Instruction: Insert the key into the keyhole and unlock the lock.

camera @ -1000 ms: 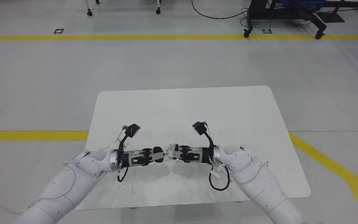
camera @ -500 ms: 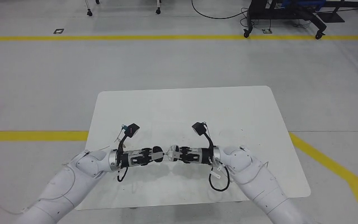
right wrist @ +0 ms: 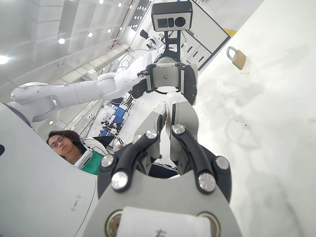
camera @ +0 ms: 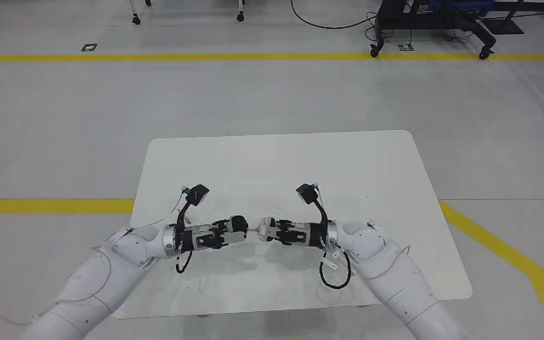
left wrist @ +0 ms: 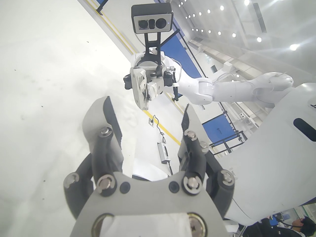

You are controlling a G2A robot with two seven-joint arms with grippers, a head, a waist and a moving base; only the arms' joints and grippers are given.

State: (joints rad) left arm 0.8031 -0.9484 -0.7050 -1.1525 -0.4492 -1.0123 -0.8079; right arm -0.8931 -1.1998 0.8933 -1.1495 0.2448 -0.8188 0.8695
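Brass padlock (right wrist: 235,57), silver shackle, lying flat on white table (right wrist: 271,104)

The left arm (camera: 127,255) comes in from the near left corner of the table (camera: 340,161), and the right arm (camera: 382,259) from the near right. Both forearms are held well up and about level over the near half, pointing at each other. The tools face nearly tip to tip around the middle, well in from the near edge. The left tool (left wrist: 147,104) has its fingers (left wrist: 98,117) spread wide. The right tool (right wrist: 169,107) has its fingers (right wrist: 187,119) pressed together (whether anything sits between them cannot be told).
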